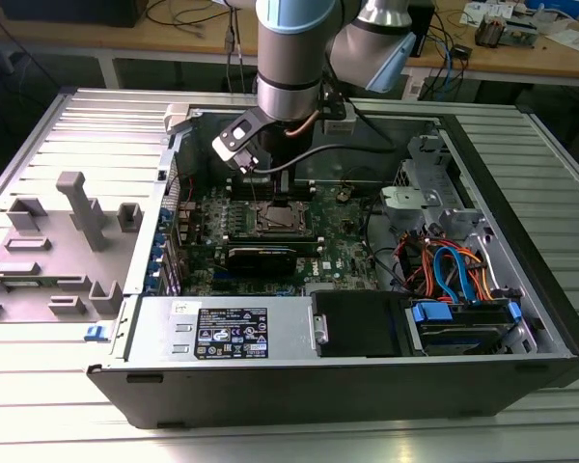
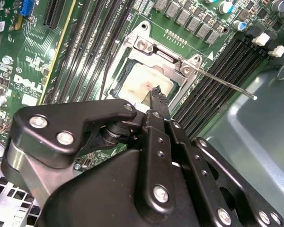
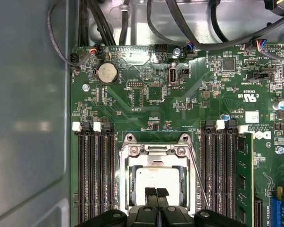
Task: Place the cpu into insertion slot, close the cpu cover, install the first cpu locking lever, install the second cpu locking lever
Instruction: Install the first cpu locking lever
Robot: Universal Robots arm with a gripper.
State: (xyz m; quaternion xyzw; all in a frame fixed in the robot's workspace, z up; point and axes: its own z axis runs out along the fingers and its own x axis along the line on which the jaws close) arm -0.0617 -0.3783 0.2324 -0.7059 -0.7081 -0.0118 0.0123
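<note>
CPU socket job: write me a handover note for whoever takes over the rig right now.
Tool: shut, nothing between its tips, poised right over the cpu.
Cpu: seated in the insertion slot.
Cpu cover: appears to lie down over the chip, framing it.
Locking lever: juts out free beside the socket, not latched.
Done: placement, and probably the cover.
Left: the lever steps, as far as the views show.
</note>
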